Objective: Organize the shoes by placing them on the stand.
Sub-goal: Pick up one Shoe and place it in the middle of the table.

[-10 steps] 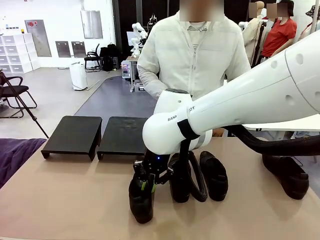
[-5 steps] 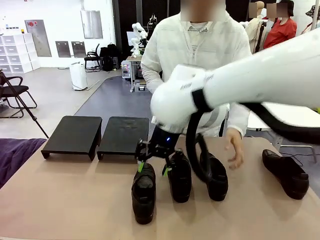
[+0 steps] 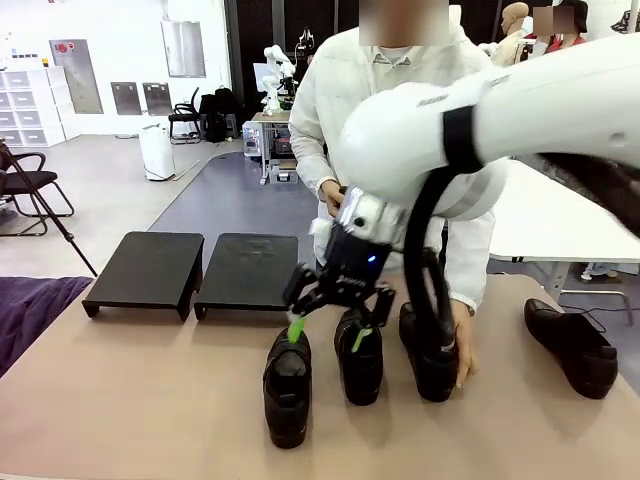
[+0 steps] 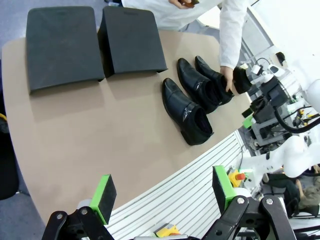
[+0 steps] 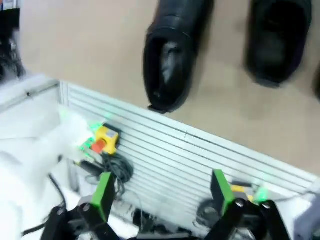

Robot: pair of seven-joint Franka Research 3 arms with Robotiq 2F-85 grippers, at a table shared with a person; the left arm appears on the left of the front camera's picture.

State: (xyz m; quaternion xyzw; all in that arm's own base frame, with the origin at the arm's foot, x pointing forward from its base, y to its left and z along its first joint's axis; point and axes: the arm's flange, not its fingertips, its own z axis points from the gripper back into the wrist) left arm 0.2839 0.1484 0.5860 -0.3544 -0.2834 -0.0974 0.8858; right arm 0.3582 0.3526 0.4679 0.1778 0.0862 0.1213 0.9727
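Tan tabletop [image 3: 120,400] bearing glossy black shoes [image 3: 286,385] and matte stand [image 3: 150,265]. Grey floor [image 3: 120,190] and white walls behind. Right gripper [image 3: 328,333] spread wide over shoes, left gripper [image 4: 163,190] likewise spread, gripping nothing.

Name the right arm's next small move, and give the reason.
Probably lower the right gripper onto the leftmost shoe and close on its collar. Its fingers are open and empty just above that shoe, the stand is bare, and the person's hand rests on the third shoe, which is best avoided.
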